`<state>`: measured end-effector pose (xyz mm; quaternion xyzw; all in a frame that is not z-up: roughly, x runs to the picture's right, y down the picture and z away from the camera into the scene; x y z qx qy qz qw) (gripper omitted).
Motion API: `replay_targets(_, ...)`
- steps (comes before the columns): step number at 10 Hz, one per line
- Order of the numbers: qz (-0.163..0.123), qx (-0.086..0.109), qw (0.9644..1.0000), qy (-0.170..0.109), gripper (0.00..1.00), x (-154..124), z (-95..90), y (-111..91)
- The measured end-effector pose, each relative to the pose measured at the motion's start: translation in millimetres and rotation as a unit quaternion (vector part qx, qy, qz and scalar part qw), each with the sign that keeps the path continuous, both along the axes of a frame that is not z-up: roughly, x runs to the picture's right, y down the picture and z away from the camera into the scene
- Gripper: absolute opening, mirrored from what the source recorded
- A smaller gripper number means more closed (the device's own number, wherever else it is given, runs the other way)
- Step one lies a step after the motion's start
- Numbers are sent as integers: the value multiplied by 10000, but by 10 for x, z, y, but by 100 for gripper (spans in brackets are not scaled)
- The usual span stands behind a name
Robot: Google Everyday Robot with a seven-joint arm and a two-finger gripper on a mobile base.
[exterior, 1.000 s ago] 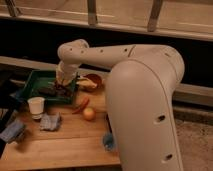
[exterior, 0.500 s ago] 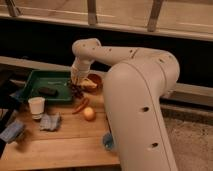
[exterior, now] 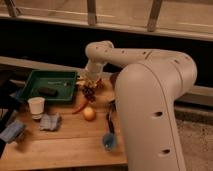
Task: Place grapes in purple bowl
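Observation:
My gripper (exterior: 90, 83) hangs over the table just right of the green tray. It is shut on the grapes (exterior: 89, 92), a dark reddish-purple bunch held a little above the wood. To its right, the edge of a dark bowl that looks like the purple bowl (exterior: 113, 78) shows; my arm hides most of it. A reddish shape (exterior: 101, 83) lies between the grapes and that bowl.
The green tray (exterior: 30, 80) holds a dark item near the middle. A white cup (exterior: 36, 106), a blue cloth (exterior: 50, 121), an orange-red carrot-like piece (exterior: 81, 106), a round yellow-orange fruit (exterior: 89, 114) and a blue brush with a dark handle lie on the wooden table (exterior: 70, 145).
My gripper has moved right from the tray's right edge toward the dark bowl, and the grapes have come along with it.

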<state>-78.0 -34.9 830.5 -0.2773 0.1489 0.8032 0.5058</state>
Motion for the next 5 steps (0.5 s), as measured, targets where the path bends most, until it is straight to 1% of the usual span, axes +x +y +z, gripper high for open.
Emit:
replay_targets(4, -34, -7, 10000, -17, 0, -11, -1, 2)
replay_targets(5, -87, -8, 10000, -31, 0, 58, 10, -26)
